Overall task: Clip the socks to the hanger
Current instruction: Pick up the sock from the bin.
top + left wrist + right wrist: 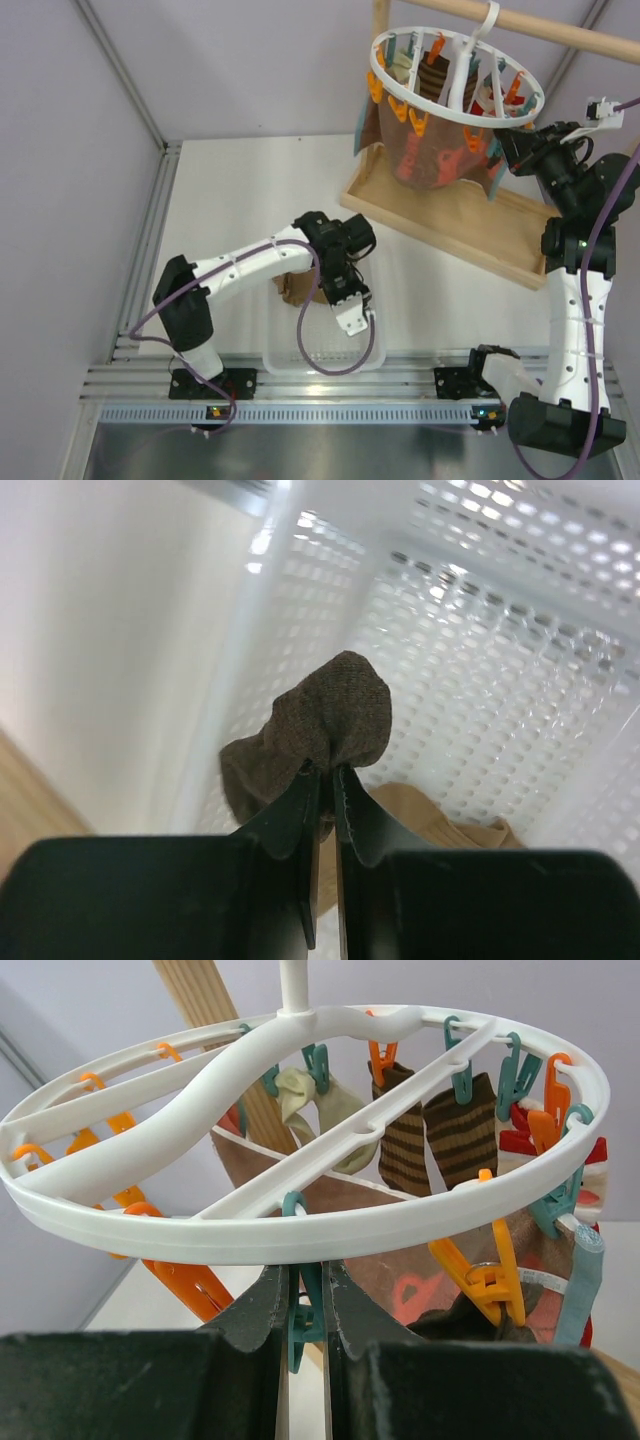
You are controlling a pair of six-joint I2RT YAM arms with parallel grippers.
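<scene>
Your left gripper [326,780] is pinched nearly closed on a dark sock [335,715]. It is chocolate-brown knit, bunched into a rounded lump. The lump stands straight out past the fingertips, away from the wrist, and a fold droops to the left of the jaws. It is too crumpled to read its long axis. It sits at the near-middle of the table, above the white perforated basket [500,660]. A tan sock [440,830] lies in the basket under the fingers, partly hidden.

The hanger [440,112] is a white spoked ring at the far right, hooked over the rod [560,30] of the wooden frame [450,225]. The ring hangs roughly level, a little tilted, with its hook up. Orange and teal pegs dangle from the rim.

Two brown striped socks [462,1135] hang clipped on the far side, long axis vertical. A cream sock [298,1095] hangs left of them. A printed cloth [430,165] hangs under the ring.

Your right gripper [305,1295] is at the ring's near-right rim, jaws narrow, clamped on a teal peg [303,1325] hanging from the rim.
</scene>
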